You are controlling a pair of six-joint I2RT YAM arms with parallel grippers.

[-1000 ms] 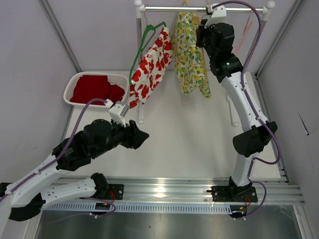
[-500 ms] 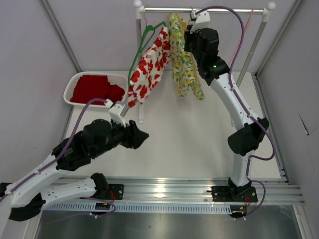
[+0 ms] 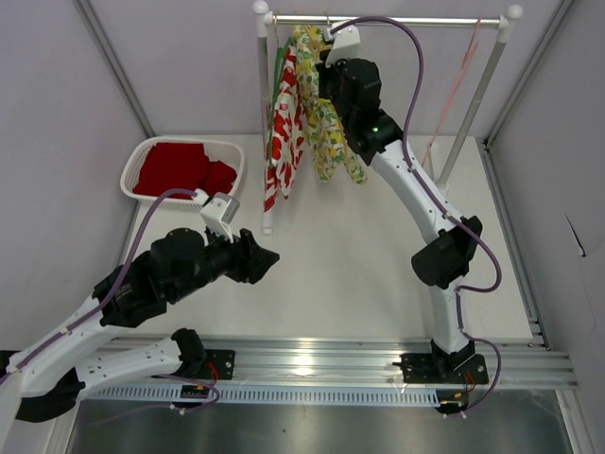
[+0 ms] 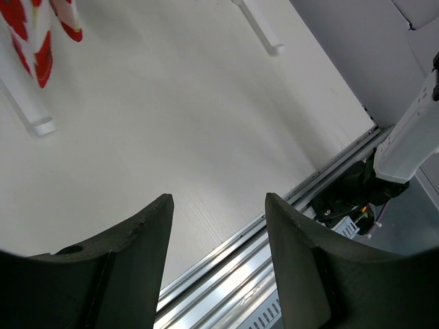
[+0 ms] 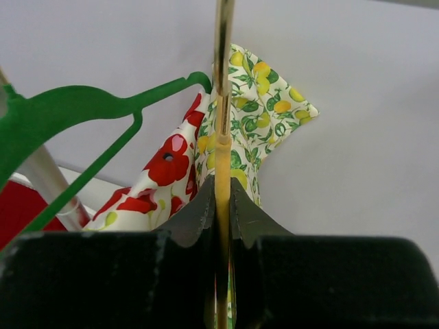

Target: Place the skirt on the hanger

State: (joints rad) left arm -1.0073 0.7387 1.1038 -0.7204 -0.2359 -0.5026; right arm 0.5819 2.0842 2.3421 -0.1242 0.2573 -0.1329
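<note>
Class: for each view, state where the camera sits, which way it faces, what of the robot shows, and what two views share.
Top external: above, behind the bases, facing down at the table; both arms show.
Left wrist: faces down across the table; left gripper, open.
Right wrist: faces the lemon skirt; right gripper shut on its hanger.
Shared: poppy skirt, both wrist views.

Pale grey walls [image 3: 57, 113], white table [image 3: 359, 251], aluminium rail [image 3: 312, 359]

The yellow hanger [image 5: 222, 137] runs off the right wrist view's top edge.
</note>
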